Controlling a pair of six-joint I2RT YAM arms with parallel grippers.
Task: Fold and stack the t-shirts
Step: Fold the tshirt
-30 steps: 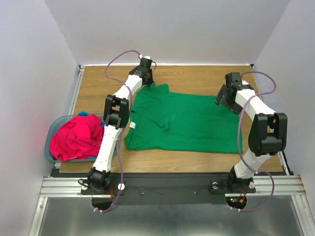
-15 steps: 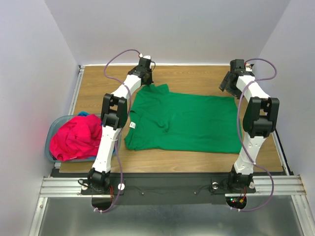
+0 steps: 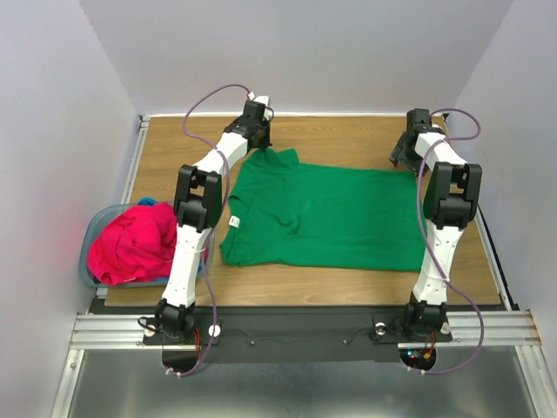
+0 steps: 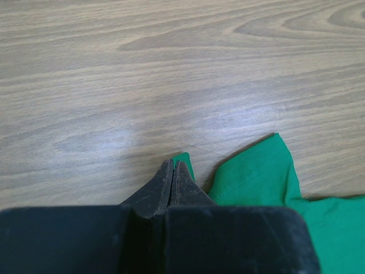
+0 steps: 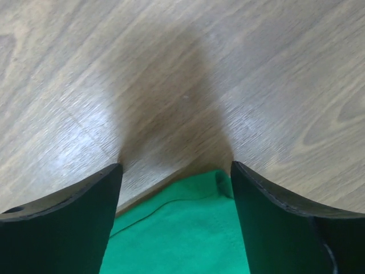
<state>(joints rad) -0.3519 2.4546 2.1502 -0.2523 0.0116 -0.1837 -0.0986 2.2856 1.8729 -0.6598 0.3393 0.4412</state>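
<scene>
Surface: brown wood-grain table [image 3: 348, 131] set between pale plain walls, with both arm bases at its near edge.
Green shirt: kelly-green cloth t-shirt [image 3: 322, 218] lies spread flat across the middle of the table, collar towards the left and hem towards the right. There are a few soft creases near the collar.
Left gripper [image 4: 173, 165]: stretched out to the shirt's far left corner. Its jaws are pressed together, and a sliver of the green sleeve edge is pinched at the tips. The rest of the sleeve lies on the wood just beside it.
Right gripper [image 5: 175, 168]: stands at the shirt's far right corner, low over the table. Its jaws are spread wide and the corner of the green cloth lies between the two fingers. Whether the fingers touch the cloth cannot be told.
Basket: grey-blue plastic basket [image 3: 87, 252] sits at the table's left edge, just beside the left arm.
Basket contents: crumpled bright pink-red t-shirt [image 3: 135, 244] is heaped inside. A small patch of blue t-shirt [image 3: 146, 201] shows at the heap's far edge.
</scene>
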